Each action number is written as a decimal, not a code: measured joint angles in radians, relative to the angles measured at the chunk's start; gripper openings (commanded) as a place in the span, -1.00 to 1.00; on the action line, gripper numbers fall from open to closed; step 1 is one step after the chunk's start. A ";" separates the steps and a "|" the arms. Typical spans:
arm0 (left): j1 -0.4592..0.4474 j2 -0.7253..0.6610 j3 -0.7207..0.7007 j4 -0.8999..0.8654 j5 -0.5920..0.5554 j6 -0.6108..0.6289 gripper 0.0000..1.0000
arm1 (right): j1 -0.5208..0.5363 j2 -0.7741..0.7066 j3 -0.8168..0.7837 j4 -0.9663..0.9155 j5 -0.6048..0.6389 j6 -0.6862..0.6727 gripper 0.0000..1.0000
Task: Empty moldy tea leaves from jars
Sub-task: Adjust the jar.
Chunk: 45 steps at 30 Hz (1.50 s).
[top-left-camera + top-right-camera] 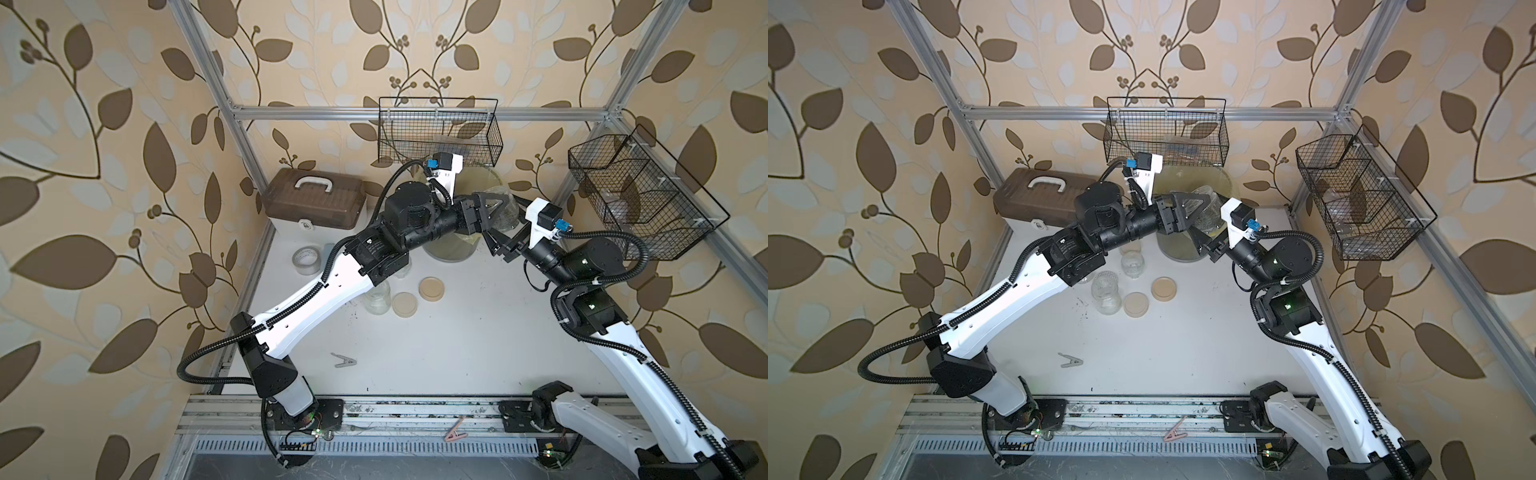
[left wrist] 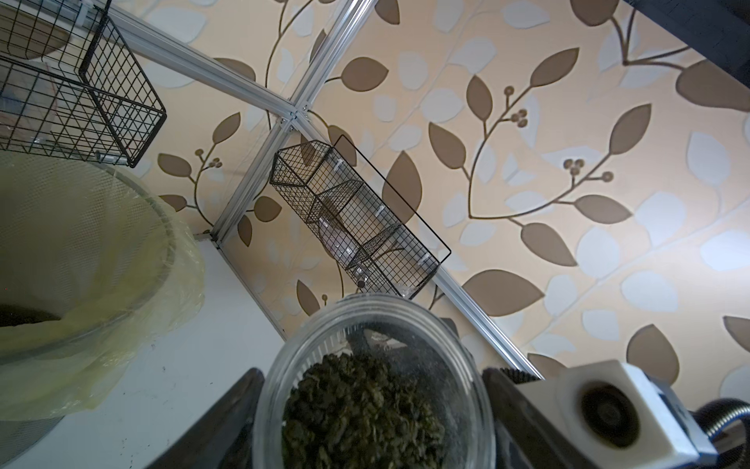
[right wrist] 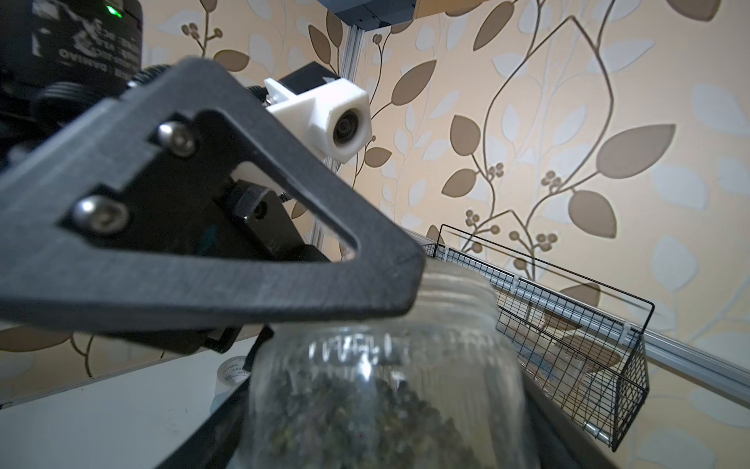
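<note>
**Open jar (image 1: 508, 214) held tilted by the right rim of the bin (image 1: 451, 249), with a gripper at each end.**

The left gripper (image 2: 371, 377) has a finger on each side of the neck, but I cannot tell whether it is clamped. The right gripper (image 3: 385, 414) is clenched on the base. The jar's long axis leans, with its bare threaded mouth facing the left wrist. The moldy tea leaves (image 2: 357, 410), dull olive crumbs, are heaped against the lower wall of the ribbed clear glass. Left of the bin sit a smoky brown plastic case (image 1: 316, 203) and a silvery tape roll (image 1: 306, 257). To the bin's front-left, empty jars (image 1: 1106, 291) and two flat round beige lids (image 1: 431, 288) rest on the matte white table (image 1: 457, 340). The bin is grey, lined with thin yellow film. Behind it and to its right, black wire baskets (image 1: 640, 199) hang on the aluminium frame against leaf-print wallpaper.
</note>
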<state>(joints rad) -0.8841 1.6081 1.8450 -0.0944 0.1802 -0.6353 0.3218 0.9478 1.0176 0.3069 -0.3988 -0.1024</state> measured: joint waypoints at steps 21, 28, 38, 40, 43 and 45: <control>-0.001 0.013 0.021 -0.035 -0.043 -0.040 -0.47 | 0.004 0.009 0.000 -0.018 0.003 0.000 0.62; -0.013 0.013 0.001 0.024 -0.098 -0.139 -0.67 | -0.004 0.012 -0.004 0.046 0.011 0.012 0.81; -0.004 0.013 -0.002 0.029 -0.159 -0.177 -0.69 | -0.042 0.017 -0.056 0.257 -0.036 0.100 0.88; 0.002 0.013 -0.002 0.033 -0.160 -0.185 -0.69 | -0.043 0.018 -0.082 0.319 -0.048 0.123 0.89; 0.003 0.013 -0.002 0.039 -0.159 -0.195 -0.69 | -0.048 0.034 -0.110 0.407 -0.062 0.161 0.89; 0.009 0.013 -0.002 0.039 -0.158 -0.204 -0.69 | -0.051 0.056 -0.117 0.462 -0.071 0.188 0.89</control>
<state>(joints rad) -0.8753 1.6207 1.8435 -0.0555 0.0219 -0.8391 0.2707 1.0039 0.9005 0.7685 -0.4694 0.0856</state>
